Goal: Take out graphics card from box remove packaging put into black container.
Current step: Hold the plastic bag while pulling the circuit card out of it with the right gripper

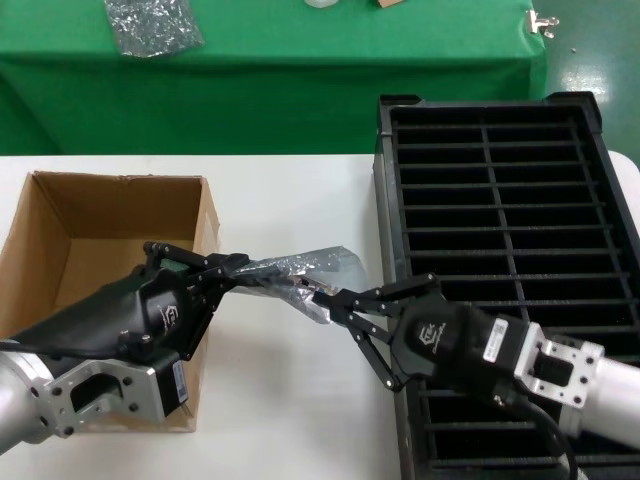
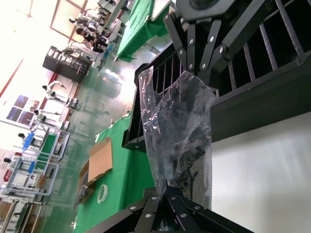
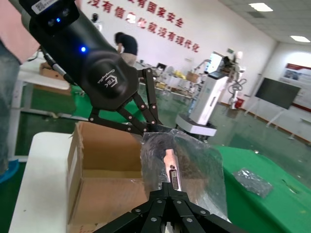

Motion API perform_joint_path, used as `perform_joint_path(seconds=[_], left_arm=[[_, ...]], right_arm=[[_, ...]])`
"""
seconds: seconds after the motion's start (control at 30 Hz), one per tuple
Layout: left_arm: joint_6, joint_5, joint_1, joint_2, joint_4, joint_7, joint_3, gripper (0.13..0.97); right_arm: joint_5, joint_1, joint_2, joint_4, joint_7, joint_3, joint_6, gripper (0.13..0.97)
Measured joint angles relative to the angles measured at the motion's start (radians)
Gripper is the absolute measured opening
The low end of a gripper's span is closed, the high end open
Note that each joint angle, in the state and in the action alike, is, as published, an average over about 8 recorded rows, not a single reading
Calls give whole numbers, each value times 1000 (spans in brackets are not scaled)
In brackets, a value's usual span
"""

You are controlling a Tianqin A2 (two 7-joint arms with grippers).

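Observation:
The packaging (image 1: 300,268), a shiny translucent bag, hangs in the air between my two grippers, above the white table between the box and the black container. My left gripper (image 1: 238,266) is shut on one end of the bag (image 2: 180,126). My right gripper (image 1: 325,300) is shut on the graphics card's silver end bracket (image 3: 171,171) at the bag's other end. The dark board shows dimly inside the bag (image 2: 190,160). The brown box (image 1: 110,215) stands open to the left. The black container (image 1: 500,200) lies to the right.
A smaller crumpled silver bag (image 1: 150,25) lies on the green table (image 1: 300,60) behind, and it also shows in the right wrist view (image 3: 252,177). The white table (image 1: 280,400) runs between the box and the container.

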Motion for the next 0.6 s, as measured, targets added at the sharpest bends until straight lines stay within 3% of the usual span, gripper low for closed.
perform_joint_path(seconds=[0.6], left_arm=[[0, 0, 0, 0, 0, 0, 0, 140]], right_arm=[[-19, 162, 6, -135, -39, -61, -170, 135]])
